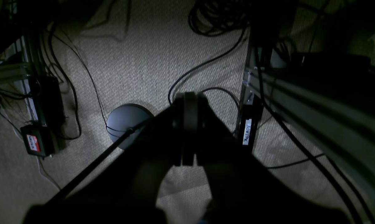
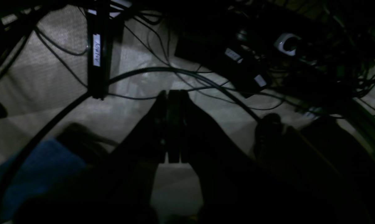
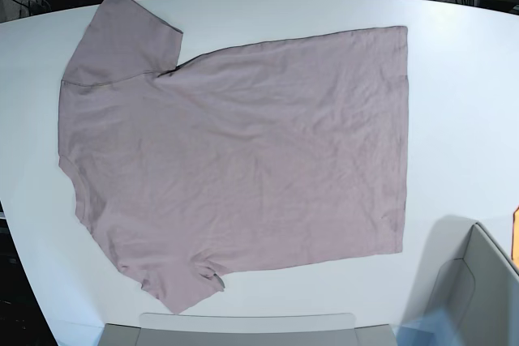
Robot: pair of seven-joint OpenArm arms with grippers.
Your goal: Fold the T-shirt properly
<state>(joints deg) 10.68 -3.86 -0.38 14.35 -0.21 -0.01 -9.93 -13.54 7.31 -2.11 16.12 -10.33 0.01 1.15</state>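
Note:
The dusty pink T-shirt [image 3: 243, 160] lies spread flat on the white table [image 3: 462, 79] in the base view, neck side to the left and hem to the right. One sleeve [image 3: 122, 34] points to the far left corner, and the other [image 3: 174, 281] is near the front edge. Parts of both grippers appear at the top edge of the base view. In the left wrist view my left gripper [image 1: 188, 96] is shut with nothing in it, hanging over carpeted floor away from the shirt. My right gripper [image 2: 173, 92] is likewise shut and empty above the floor.
A grey bin [image 3: 478, 297] stands at the table's front right, and a grey panel [image 3: 243, 330] runs along the front edge. Under the wrist cameras are carpet, many black cables [image 1: 206, 65], a round dark disc [image 1: 125, 119], power bricks [image 2: 246, 71] and metal frame legs [image 1: 248, 102].

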